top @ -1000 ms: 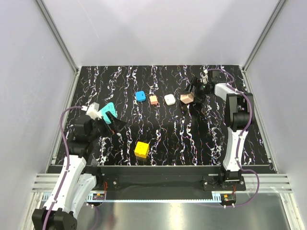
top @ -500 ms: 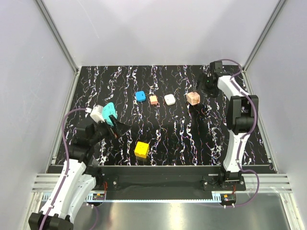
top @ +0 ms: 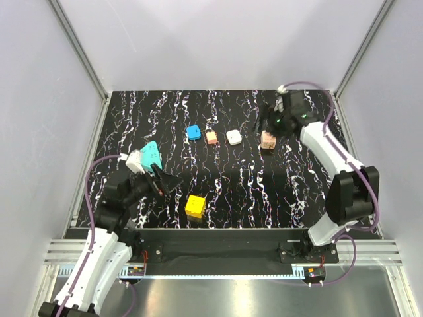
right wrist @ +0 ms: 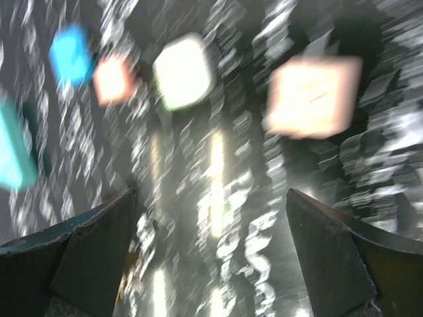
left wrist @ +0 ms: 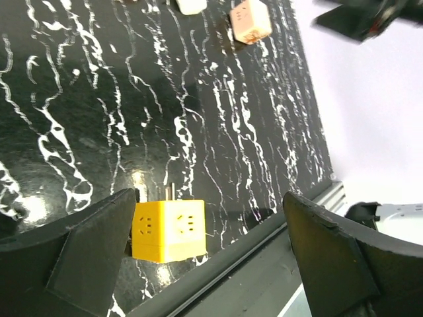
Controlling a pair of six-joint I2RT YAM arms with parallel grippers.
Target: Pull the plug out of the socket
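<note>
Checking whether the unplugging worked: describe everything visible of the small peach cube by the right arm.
The small peach plastic-looking cube plug sits flat on the black marbled table, detached and far from the flat teal socket. It has rounded edges and faint marks on one face. The right claw hovers open just behind it, not gripping it.

Left gripper (left wrist: 210,198) fingers spread wide above marbled table (left wrist: 79,99). Yellow cube (left wrist: 168,231) beside left finger. Plug (left wrist: 250,21) well apart, at the top edge.
</note>
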